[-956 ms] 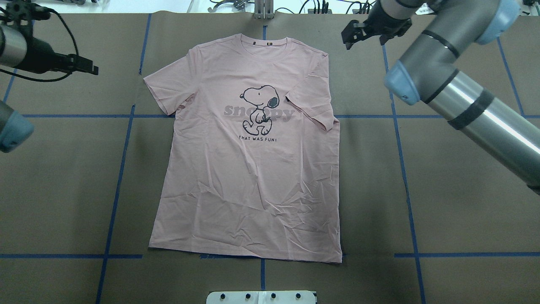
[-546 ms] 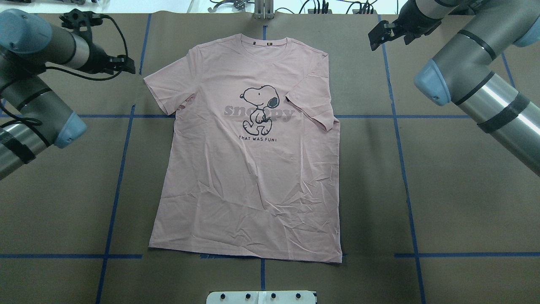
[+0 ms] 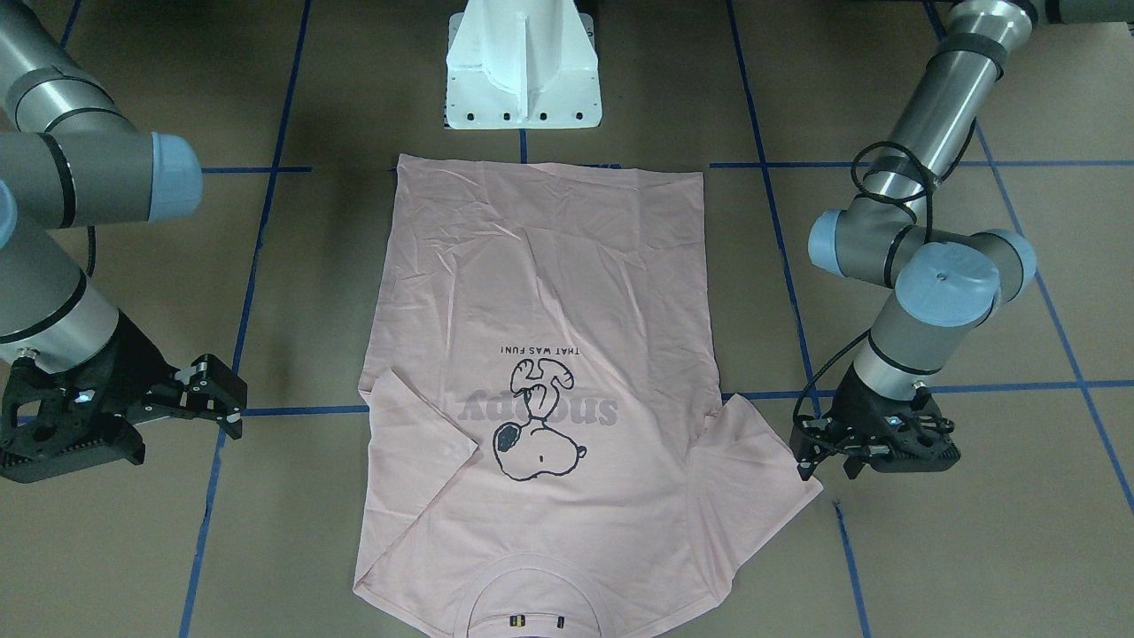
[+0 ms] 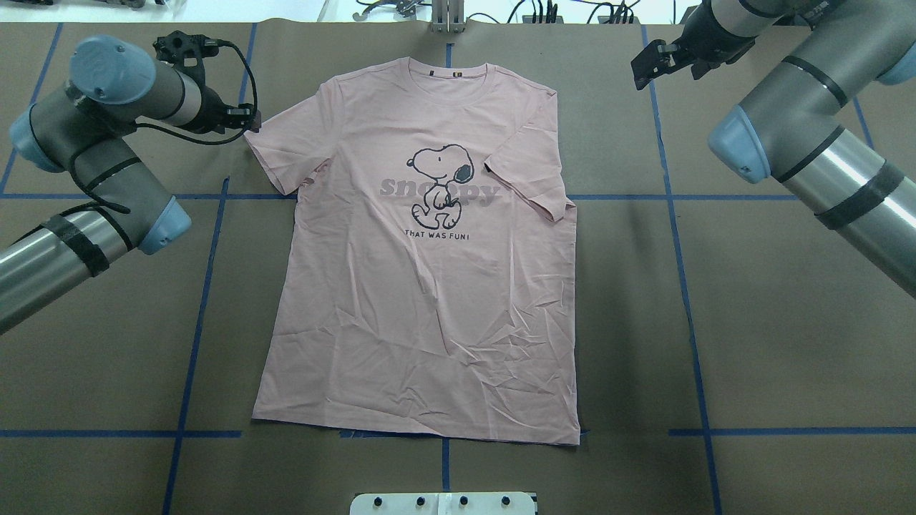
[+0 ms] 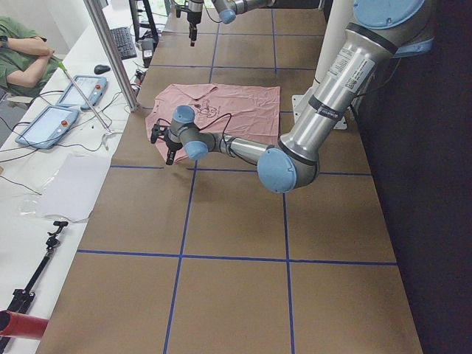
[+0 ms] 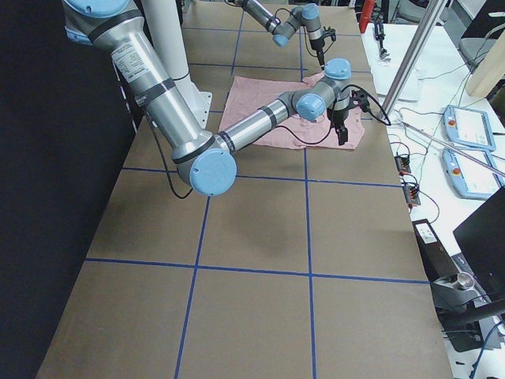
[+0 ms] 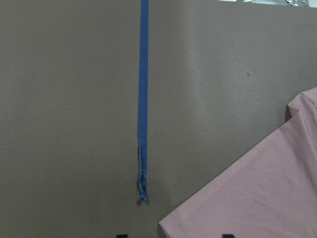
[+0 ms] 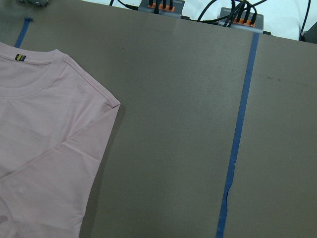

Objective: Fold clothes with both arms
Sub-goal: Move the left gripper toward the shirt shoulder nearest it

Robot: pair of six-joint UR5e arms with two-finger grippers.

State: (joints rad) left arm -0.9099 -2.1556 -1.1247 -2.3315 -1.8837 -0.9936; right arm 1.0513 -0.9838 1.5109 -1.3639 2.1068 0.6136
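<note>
The clothes are one pale pink T-shirt (image 4: 429, 300) lying flat with its Snoopy print up, collar away from the robot. Its sleeve on the overhead view's right is folded inward over the chest. My left gripper (image 4: 250, 118) is open at the outer corner of the spread sleeve (image 4: 283, 146), holding nothing. The left wrist view has that sleeve corner (image 7: 267, 188) low between the two fingertips. In the front-facing view the left gripper (image 3: 826, 465) sits just beside the sleeve (image 3: 753, 461). My right gripper (image 4: 647, 64) hangs open and empty, well off the shirt's shoulder (image 8: 44, 139).
Blue tape lines (image 4: 207, 272) grid the brown table cover. The white pedestal base (image 3: 523, 71) stands at the shirt's hem side. A side bench holds tablets (image 5: 63, 110) and a metal post (image 5: 110, 51), with a person's arm (image 5: 26, 55) beyond.
My left arm has swung in from the far left, bringing its gripper to the sleeve corner. The right gripper has drifted rightward, away from the shirt. The shirt has not moved.
</note>
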